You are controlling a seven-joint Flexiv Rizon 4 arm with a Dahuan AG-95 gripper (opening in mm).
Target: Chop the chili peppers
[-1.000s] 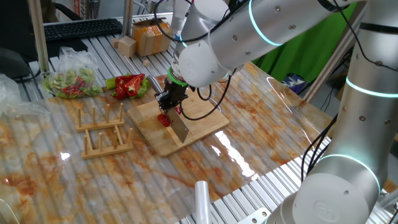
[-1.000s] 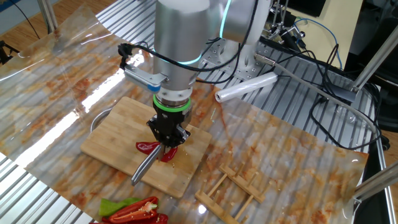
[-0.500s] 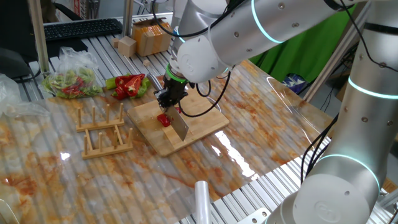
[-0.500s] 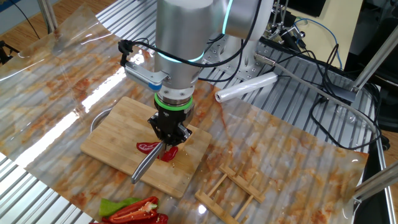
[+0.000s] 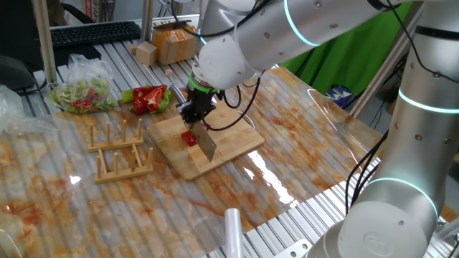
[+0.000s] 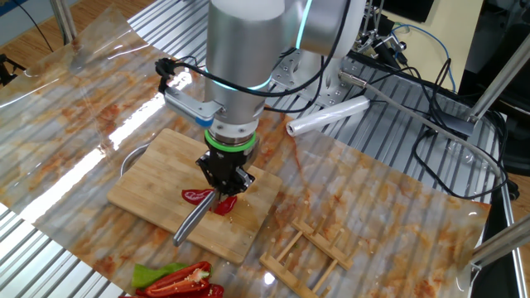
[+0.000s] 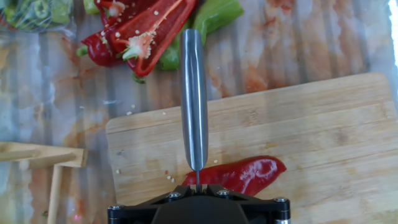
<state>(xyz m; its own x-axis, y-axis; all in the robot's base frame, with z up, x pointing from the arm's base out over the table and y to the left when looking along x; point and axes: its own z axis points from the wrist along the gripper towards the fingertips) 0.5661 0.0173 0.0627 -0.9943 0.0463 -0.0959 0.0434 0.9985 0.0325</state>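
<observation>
A glossy red chili pepper (image 7: 239,175) lies on the bamboo cutting board (image 7: 323,130); it also shows in one fixed view (image 5: 188,138) and in the other fixed view (image 6: 197,196). My gripper (image 6: 224,175) is shut on a steel knife (image 7: 194,106), its blade edge-on down in the pepper and pointing toward the board's edge. The knife blade (image 5: 206,144) is down in the pepper. In the hand view the gripper (image 7: 198,186) sits at the bottom edge, with the jaws closed on the blade's spine.
Cut red and green bell peppers (image 7: 146,28) lie beyond the board. A wooden rack (image 5: 120,149) stands left of the board. A bag of vegetable scraps (image 5: 82,93) and a plastic roll (image 6: 327,115) lie on the table.
The gripper and knife have risen slightly; the pepper stays in place.
</observation>
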